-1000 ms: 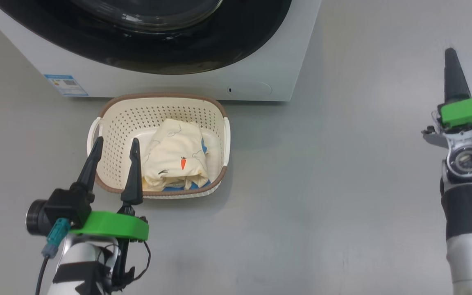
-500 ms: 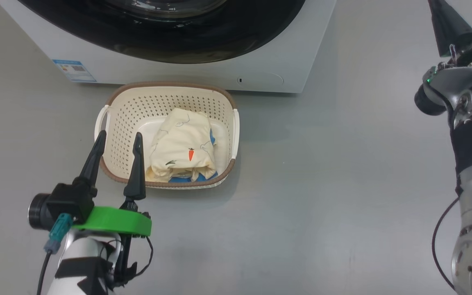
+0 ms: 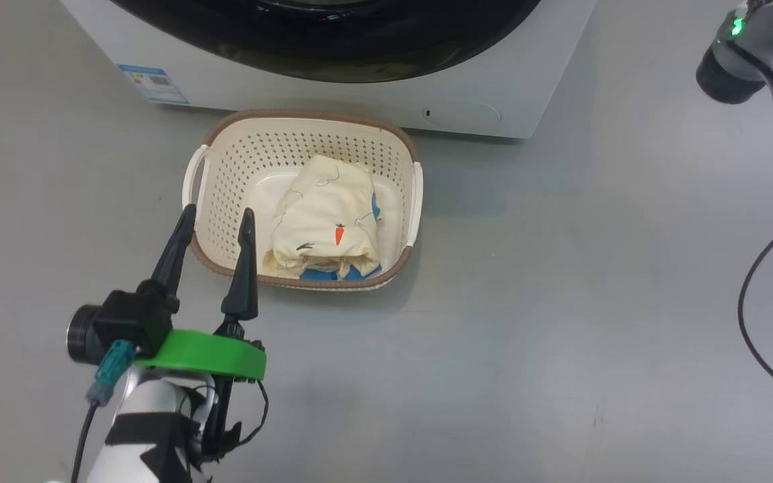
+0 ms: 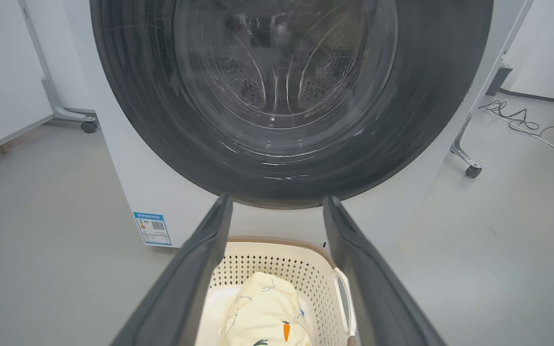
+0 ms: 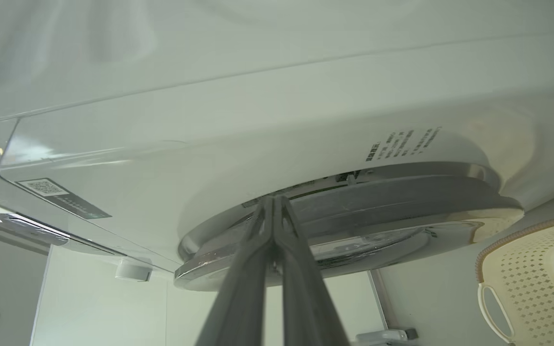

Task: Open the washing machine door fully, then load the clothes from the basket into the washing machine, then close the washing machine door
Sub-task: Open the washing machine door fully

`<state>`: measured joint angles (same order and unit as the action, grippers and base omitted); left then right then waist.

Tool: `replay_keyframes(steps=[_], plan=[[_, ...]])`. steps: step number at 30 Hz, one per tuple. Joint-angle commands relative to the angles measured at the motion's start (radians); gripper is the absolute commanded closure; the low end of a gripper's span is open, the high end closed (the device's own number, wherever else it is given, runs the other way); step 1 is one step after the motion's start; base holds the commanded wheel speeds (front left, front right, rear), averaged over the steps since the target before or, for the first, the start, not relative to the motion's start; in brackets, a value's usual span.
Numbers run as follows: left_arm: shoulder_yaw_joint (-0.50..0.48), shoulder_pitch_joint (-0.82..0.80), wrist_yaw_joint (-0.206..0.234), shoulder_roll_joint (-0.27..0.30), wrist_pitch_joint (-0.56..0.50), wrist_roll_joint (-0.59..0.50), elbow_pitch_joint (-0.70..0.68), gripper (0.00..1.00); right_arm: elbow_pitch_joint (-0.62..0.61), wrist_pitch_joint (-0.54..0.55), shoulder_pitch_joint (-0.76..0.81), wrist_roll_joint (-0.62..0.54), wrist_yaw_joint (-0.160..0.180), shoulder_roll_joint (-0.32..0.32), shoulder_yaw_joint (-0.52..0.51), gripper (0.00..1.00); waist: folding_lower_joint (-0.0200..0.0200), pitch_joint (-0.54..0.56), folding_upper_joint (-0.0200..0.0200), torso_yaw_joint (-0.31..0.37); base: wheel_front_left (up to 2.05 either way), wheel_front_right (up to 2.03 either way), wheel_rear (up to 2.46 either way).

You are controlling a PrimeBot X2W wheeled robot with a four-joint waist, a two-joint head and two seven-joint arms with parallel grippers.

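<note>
The washing machine door (image 4: 152,125) is appearing shut against the washing machine (image 3: 359,100), so opening it is likely the step in hand. The right gripper (image 5: 272,199), fingers pressed together into one thin wedge, is pointing at the door's side edge, probably to slip behind the rim. The basket (image 3: 259,144) is standing just in front of the washing machine, the clothes (image 3: 326,221) lying inside. The left gripper (image 3: 217,211), fingers spread and holding nothing, is hovering over the basket's edge farthest from the washing machine, seemingly kept ready for loading
</note>
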<state>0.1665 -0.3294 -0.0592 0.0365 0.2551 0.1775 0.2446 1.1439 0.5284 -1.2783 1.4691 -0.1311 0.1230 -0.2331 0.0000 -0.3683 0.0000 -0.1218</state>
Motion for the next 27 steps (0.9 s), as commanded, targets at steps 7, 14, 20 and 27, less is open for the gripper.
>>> replay_keyframes(steps=[7, 14, 20, 27], plan=[[-0.002, -0.039, 0.018, 0.014, 0.007, 0.034, -0.033, 0.00, 0.096, 0.014, -0.177, -0.053, 0.000, 0.021, 0.044, 1.00, 0.0000, -0.036, 0.0000, -0.057, 0.00, 0.00, 0.00], [0.013, -0.045, 0.024, 0.014, 0.007, 0.054, -0.033, 0.00, 0.139, 0.004, -0.244, -0.088, 0.000, 0.026, 0.065, 1.00, 0.0000, -0.049, 0.0000, -0.097, 0.00, 0.00, 0.00], [0.021, -0.052, 0.028, 0.014, 0.007, 0.069, -0.036, 0.00, 0.146, -0.009, -0.265, -0.140, 0.000, 0.023, 0.092, 1.00, 0.0000, -0.068, 0.0000, -0.133, 0.00, 0.00, 0.00], [0.031, -0.054, 0.036, 0.014, 0.007, 0.071, -0.042, 0.00, 0.147, -0.007, -0.268, -0.194, 0.000, 0.012, 0.101, 1.00, 0.0000, -0.085, 0.0000, -0.160, 0.00, 0.00, 0.00]])
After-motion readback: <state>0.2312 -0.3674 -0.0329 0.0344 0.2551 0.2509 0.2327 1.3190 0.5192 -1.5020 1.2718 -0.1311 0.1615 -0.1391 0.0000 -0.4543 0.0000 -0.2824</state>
